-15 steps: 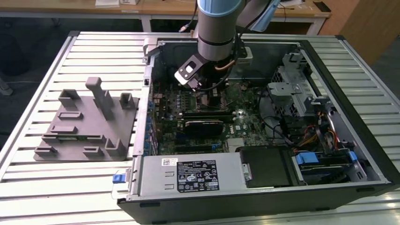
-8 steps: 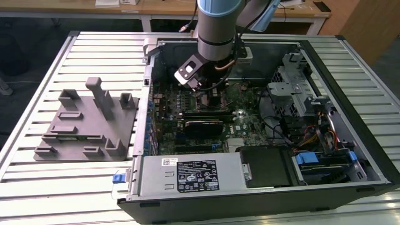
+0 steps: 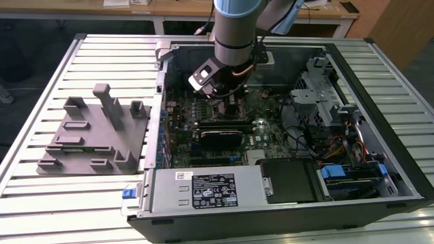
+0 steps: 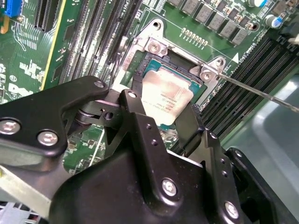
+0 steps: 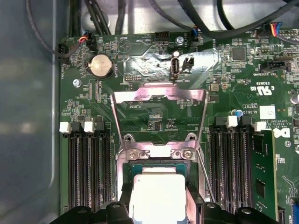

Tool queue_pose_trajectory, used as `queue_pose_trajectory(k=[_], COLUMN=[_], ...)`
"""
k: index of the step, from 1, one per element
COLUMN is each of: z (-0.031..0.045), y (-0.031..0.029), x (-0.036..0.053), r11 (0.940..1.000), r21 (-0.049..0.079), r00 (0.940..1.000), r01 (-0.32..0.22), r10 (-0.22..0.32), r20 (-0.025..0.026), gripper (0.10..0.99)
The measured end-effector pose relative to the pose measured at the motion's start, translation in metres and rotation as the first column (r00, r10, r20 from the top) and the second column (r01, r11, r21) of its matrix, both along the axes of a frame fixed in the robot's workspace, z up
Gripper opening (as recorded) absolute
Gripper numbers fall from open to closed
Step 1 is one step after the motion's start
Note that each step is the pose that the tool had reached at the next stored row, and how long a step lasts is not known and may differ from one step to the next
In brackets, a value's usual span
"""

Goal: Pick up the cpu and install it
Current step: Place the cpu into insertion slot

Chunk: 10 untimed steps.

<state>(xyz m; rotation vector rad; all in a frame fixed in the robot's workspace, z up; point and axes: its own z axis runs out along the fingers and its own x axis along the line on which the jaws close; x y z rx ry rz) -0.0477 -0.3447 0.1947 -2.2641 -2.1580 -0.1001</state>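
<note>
My arm: I reach down from above into the open computer case, which lies on its side on the slatted tabletop.
My end effector: narrow. In the second wrist view, it has its black fingers pressed against two opposite edges of the cpu, gripping it.
Where the cpu is: directly over the socket on the green circuit board, roughly in the middle of the case. I cannot tell whether it is fully seated or just above the socket.
How the cpu lies: flat, with its silver top facing up at my cameras. In the first wrist view, a thin rim shows around the cpu.
Long axis: none, since it is square. Its edges run parallel to the sides of the socket frame.
Hold-down plate: swung open and standing clear of the socket, on the side away from my fingers.
Lever: a thin metal rod, released and slanting away from one corner of the socket.
Memory slots: long black rows that run along both sides of the socket.
Grey block: on the tabletop outside the case, to the exterior view's left, well apart from me.
</note>
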Motion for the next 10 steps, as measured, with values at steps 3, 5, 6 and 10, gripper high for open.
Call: queue_pose_trajectory(k=[3,5,6,10], z=[-0.0002,-0.0007,-0.0010,-0.0027], y=[0.0000,-0.0001,-0.0001,-0.0001], x=[0.0000,-0.0001,-0.0001,-0.0001], r11=[1.0000,1.0000,1.0000,1.0000], r21=[0.000,0.000,0.000,-0.001], r00=[1.0000,1.0000,1.0000,1.0000], r01=[0.008,0.008,0.008,0.009], r10=[-0.008,-0.008,-0.008,-0.009], r20=[-0.0002,-0.0003,-0.0003,-0.0003], gripper=[0.529,0.529,0.529,0.529])
